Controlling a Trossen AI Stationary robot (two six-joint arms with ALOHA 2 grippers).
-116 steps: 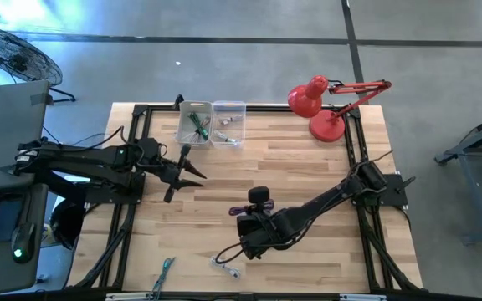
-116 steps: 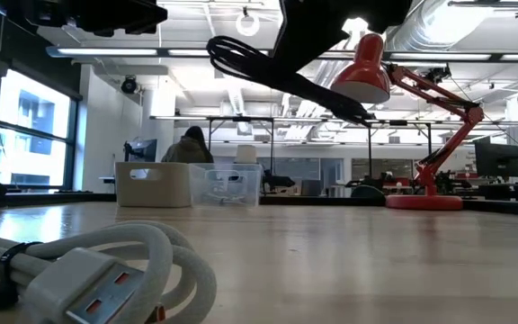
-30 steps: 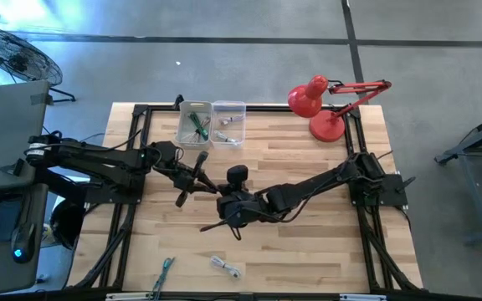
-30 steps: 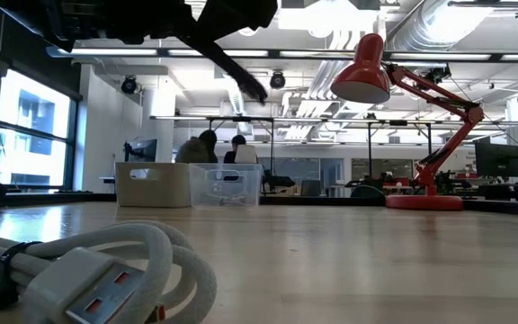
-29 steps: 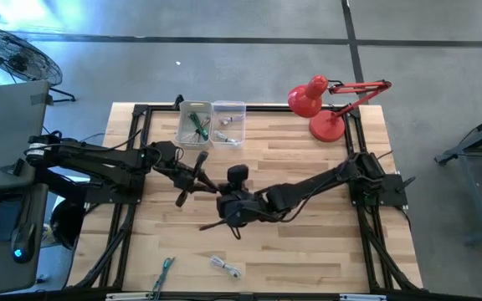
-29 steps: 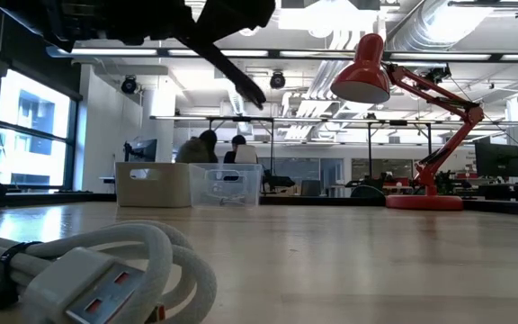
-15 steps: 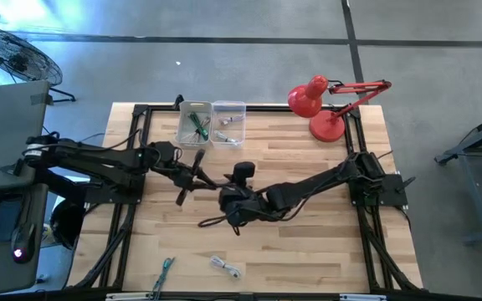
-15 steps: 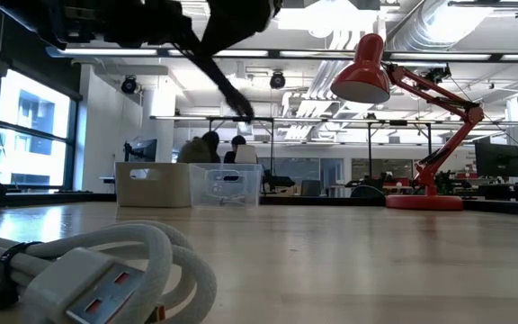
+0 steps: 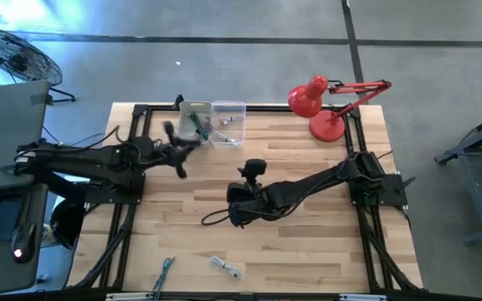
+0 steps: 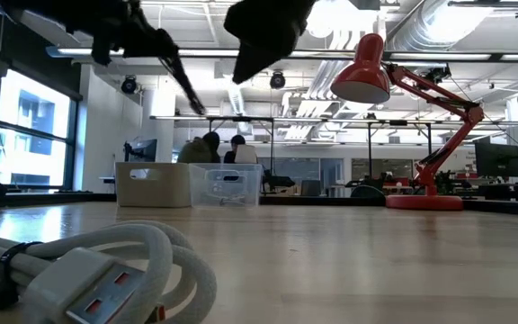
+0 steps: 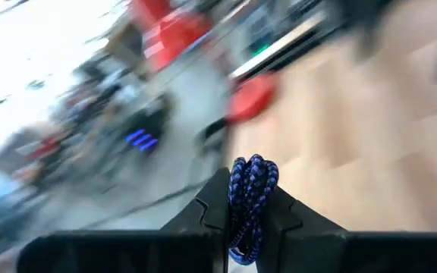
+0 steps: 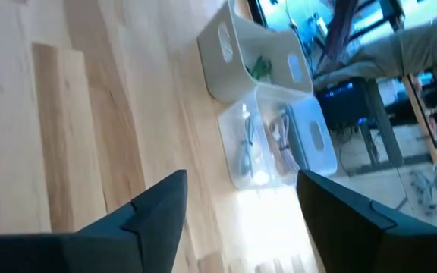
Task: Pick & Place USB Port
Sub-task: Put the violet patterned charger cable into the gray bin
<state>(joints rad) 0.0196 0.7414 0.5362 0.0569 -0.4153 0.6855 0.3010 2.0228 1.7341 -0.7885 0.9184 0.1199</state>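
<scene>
two arms over the wooden table (image 9: 308, 167). left gripper (image 9: 192, 143) sits high at about 11 o'clock from table centre, just beside the two bins; its fingers (image 11: 212, 206) are pinched tight on a blue braided cable (image 11: 249, 199), seen clearly in the left wrist view. right gripper (image 9: 234, 209) hangs near table centre, jaws spread wide with nothing between them. a dark cable (image 9: 214, 217) trails off it toward 7 o'clock. white bin (image 9: 194, 122) holds green items; clear bin (image 9: 228, 123) beside it holds cables. white usb cable (image 9: 225, 267) lies coiled at the near edge, 6 o'clock. green item (image 9: 166, 272) lies near it, at 7 o'clock. red lamp (image 9: 320, 104) stands at 1 o'clock.
</scene>
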